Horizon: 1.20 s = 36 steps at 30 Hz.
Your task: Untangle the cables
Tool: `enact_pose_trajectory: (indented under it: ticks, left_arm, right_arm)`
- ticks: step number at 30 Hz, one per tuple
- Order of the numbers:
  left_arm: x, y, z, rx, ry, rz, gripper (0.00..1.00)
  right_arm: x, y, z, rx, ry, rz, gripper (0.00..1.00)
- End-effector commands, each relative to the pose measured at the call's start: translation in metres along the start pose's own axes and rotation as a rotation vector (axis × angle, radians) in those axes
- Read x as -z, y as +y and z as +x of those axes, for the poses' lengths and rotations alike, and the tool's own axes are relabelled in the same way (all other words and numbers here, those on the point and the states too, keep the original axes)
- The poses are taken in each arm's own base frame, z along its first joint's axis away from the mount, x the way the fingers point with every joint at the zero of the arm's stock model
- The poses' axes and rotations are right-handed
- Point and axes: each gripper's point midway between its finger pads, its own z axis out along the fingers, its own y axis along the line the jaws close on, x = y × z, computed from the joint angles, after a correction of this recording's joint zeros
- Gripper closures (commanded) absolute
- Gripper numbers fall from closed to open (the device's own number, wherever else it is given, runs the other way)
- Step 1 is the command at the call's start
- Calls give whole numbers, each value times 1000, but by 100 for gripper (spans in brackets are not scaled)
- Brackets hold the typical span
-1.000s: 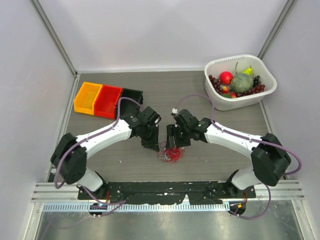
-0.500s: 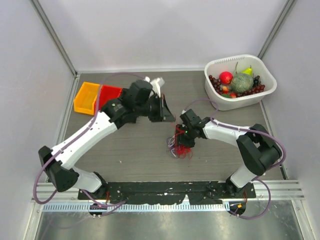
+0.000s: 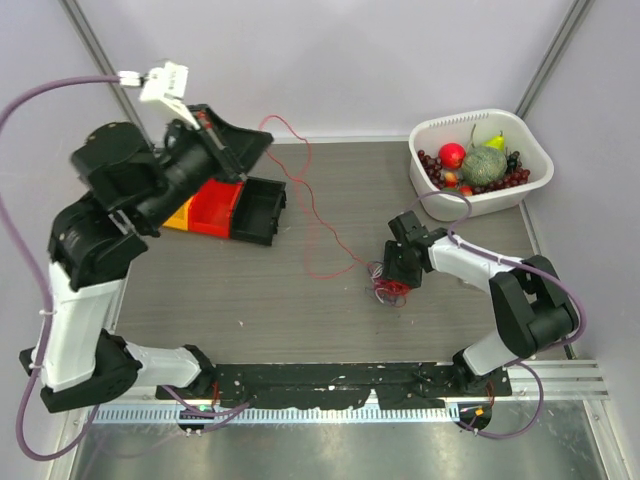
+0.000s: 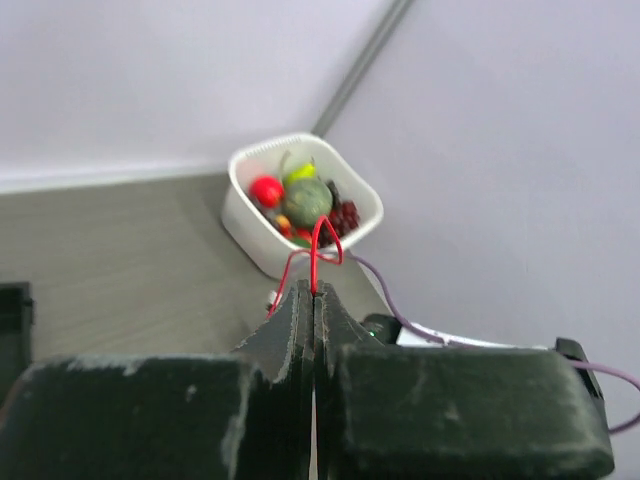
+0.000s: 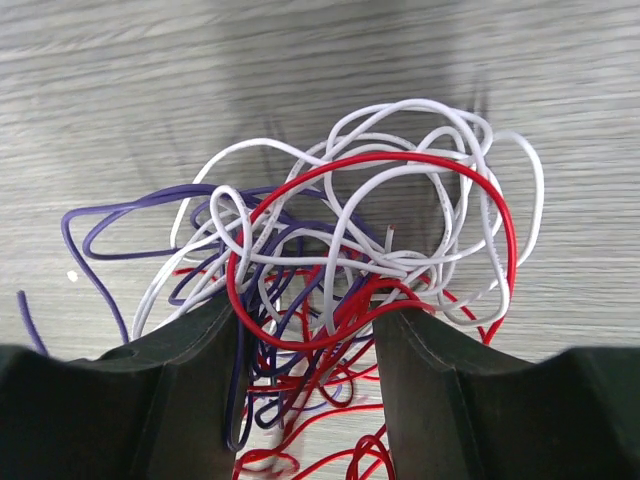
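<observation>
Stretching diagonally, red cable [image 4: 316,262] into left claw [image 4: 312,300]

We had white shells on the left arm [image 3: 75,310] and the right arm [image 3: 465,262], with black housings at every joint. Purple hoses [image 3: 40,94] looped off both, and we spotted a white connector [image 3: 165,80] capping the left one. Left gripper [image 4: 313,292]: matte black, pale-flecked, flat-faced fingers. Right gripper [image 5: 305,318]: dark fingers too, with rounded inner edges. A black base plate [image 3: 330,378] sat under both.

Left claw [image 3: 255,143] raised, red strand [image 3: 300,150] trailing to cables [image 3: 390,288].
</observation>
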Motion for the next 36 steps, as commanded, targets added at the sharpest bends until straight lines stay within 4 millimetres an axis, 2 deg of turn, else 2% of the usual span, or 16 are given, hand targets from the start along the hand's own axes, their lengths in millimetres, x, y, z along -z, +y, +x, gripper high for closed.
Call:
enact_pose_trajectory:
  ticks: [1,4,6,8,11,14,19,22,27,30,33,36]
  left_arm:
    - [35,17,-47,-77,-164,-104,100]
    - [44,17,-61,-73,-204,-119,100]
    - [41,22,-56,-81,-183,-143,100]
    - [36,36,-44,-89,-143,-208,100]
    - [27,67,-21,-79,-89,-369,100]
    - [18,84,3,-50,-21,-451,100]
    - [5,104,62,5,121,-510,100]
    - [0,122,104,52,197,-559,100]
    - [-13,133,172,88,388,-553,100]
    - [-9,152,211,70,510,-624,100]
    - [1,183,248,47,616,-733,100]
    - [8,207,271,49,721,-815,100]
  right_arm:
    - [6,-43,-8,-3,-28,152,46]
    - [10,-48,-14,-12,-43,165,46]
    - [12,-46,-15,-5,-46,156,46]
    - [15,-44,-18,7,-59,143,46]
    - [17,-43,-22,38,-78,135,45]
    - [20,-46,-22,41,-66,158,46]
    - [21,-46,-13,43,-61,131,46]
    - [24,-45,-13,42,-74,120,46]
    - [21,-37,-14,37,-57,89,46]
    - [20,-36,-14,40,-48,83,46]
    - [20,-39,-14,55,-52,95,46]
    - [19,-39,-14,57,-41,100,46]
